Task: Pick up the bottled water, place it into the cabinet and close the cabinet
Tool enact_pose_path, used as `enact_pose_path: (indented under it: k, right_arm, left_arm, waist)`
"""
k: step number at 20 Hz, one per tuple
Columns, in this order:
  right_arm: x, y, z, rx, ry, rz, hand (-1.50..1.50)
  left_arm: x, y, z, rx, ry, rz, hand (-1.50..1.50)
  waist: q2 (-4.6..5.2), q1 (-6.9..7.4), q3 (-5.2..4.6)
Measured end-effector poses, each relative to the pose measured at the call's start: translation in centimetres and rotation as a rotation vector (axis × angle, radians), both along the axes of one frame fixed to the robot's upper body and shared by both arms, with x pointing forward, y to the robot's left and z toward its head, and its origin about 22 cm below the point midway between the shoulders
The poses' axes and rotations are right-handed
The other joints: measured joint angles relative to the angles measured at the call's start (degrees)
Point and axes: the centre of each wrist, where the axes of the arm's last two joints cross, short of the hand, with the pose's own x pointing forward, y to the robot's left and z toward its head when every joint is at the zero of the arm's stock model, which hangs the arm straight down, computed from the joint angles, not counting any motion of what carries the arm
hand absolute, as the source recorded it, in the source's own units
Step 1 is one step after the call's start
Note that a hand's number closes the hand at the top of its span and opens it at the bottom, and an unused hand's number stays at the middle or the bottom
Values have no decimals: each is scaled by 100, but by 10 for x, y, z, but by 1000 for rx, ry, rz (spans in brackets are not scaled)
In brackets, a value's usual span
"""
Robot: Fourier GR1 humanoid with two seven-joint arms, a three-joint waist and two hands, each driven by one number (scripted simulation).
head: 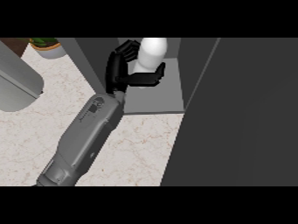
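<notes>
Bottle (152, 50) upright inside cabinet (156, 99), clasped by left hand (120, 72) w/ curled fingers & thumb; placing step, prob. near done; next: set down, let go, pull arm out w/o tipping, swing door (254, 109) shut.

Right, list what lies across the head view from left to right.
From the left: large pale grey rounded object → potted plant → robot hand curled round the white bottle inside the cabinet → dark cabinet door.
</notes>
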Motion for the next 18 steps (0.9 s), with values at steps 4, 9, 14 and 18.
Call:
enact_pose_path:
  k: [4, 9, 14, 18]
  right_arm:
    - [-1, -1, 0, 8, -9, -3, -150]
    - [-2, -3, 0, 3, -10, 2, -150]
    - [-2, -4, 0, 6, -14, 5, -150]
    - [-3, -4, 0, 12, -14, 10, -150]
  left_arm:
    - [15, -3, 1, 39, 9, 32, 150]
    - [28, -6, 2, 109, 14, 82, 150]
    - [31, -3, -13, 218, 37, 147, 150]
    - [32, 0, -23, 247, 63, 189, 150]
  waist:
    - [0, -11, 0]
    - [6, -51, 0]
    - [25, -104, 0]
    - [50, -165, -2]
